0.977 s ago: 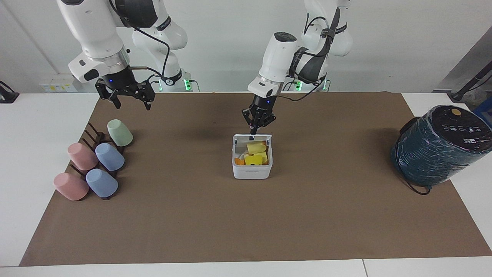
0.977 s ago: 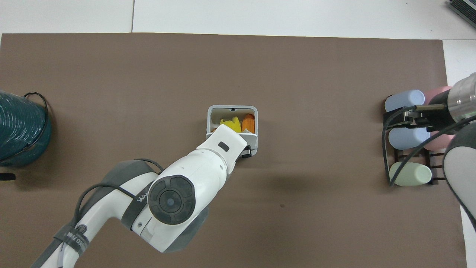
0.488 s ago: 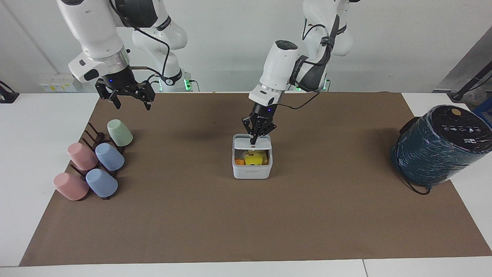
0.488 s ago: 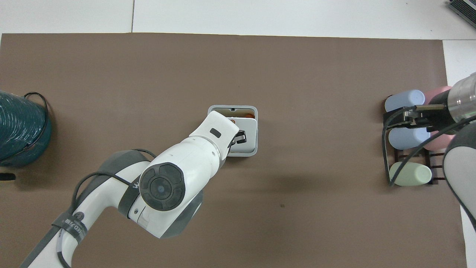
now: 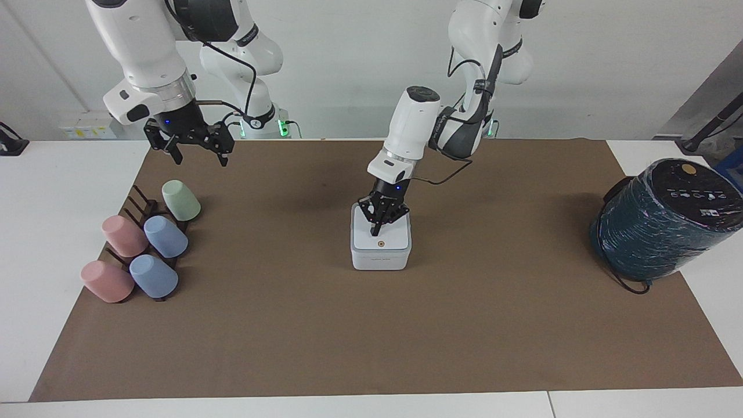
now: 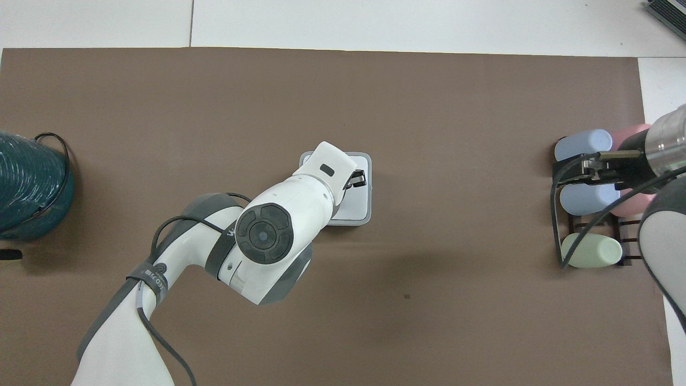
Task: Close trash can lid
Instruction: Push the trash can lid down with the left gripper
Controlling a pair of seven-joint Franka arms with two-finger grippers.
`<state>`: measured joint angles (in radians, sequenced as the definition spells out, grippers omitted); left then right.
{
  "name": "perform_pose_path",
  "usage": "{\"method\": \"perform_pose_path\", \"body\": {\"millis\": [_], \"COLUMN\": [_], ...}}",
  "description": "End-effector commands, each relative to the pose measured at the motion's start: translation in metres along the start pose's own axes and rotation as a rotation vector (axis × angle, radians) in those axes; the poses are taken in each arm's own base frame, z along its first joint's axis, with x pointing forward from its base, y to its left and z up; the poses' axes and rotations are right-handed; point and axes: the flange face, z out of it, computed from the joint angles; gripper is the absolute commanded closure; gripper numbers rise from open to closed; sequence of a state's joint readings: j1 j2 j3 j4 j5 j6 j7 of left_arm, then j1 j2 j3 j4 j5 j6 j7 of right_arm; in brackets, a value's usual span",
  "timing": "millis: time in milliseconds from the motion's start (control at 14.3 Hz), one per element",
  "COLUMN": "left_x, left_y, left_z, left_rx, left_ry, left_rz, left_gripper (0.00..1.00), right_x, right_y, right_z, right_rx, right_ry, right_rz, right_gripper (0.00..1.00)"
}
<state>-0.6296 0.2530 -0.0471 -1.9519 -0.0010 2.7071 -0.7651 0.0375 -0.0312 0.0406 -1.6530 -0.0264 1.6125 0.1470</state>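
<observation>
The white square trash can (image 5: 380, 260) stands at the middle of the brown mat. Its lid (image 5: 390, 239) lies flat on it, orange dot up, and hides what is inside. My left gripper (image 5: 375, 230) points down with its fingers together, and their tips rest on the lid, on the half farther from the robots. In the overhead view the left gripper (image 6: 358, 179) and its wrist cover part of the lid (image 6: 355, 208). My right gripper (image 5: 194, 148) is open and empty, and waits in the air over the cup rack (image 6: 581, 170).
A dark rack (image 5: 142, 212) with several pink, blue and green cups lies at the right arm's end of the mat. A large dark teal wrapped cylinder (image 5: 662, 223) with a black cable stands at the left arm's end, also in the overhead view (image 6: 27, 187).
The lid has swung from upright down flat onto the trash can. My left gripper followed it down and away from the robots. The right arm has not moved.
</observation>
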Motion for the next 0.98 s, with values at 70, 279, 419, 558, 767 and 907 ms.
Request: {"method": "perform_pose_path", "body": {"millis": [70,279,419,558,767,907], "left_x": [0.000,-0.002,-0.005,-0.005,0.014,0.045], "left_y": [-0.005,-0.007,-0.010,-0.010,0.001,-0.002], "left_z": [0.012,0.021,0.030,0.032,0.017,-0.005], "left_rx": [0.012,0.019,0.029,0.031,0.026,0.071], "left_ry": [-0.012,-0.020,-0.030,-0.032,-0.020,-0.045], "left_rz": [0.006,0.009,0.019,0.024,0.019,-0.008], "left_gripper": [1.00,1.00,1.00,1.00,1.00,1.00], "right_x": [-0.008,-0.008,-0.008,-0.008,-0.008,-0.008], "right_y": [0.002,0.003,0.002,0.003,0.003,0.003], "right_z": [-0.001,-0.001,-0.001,-0.001,-0.001,-0.001], "right_rx": [0.004,0.004,0.004,0.004,0.004,0.004], "right_ry": [0.001,0.001,0.001,0.001,0.001,0.001], "right_rz": [-0.001,0.000,-0.001,0.000,0.000,0.000], "right_gripper": [0.00,0.00,0.00,0.00,0.00,0.00]}}
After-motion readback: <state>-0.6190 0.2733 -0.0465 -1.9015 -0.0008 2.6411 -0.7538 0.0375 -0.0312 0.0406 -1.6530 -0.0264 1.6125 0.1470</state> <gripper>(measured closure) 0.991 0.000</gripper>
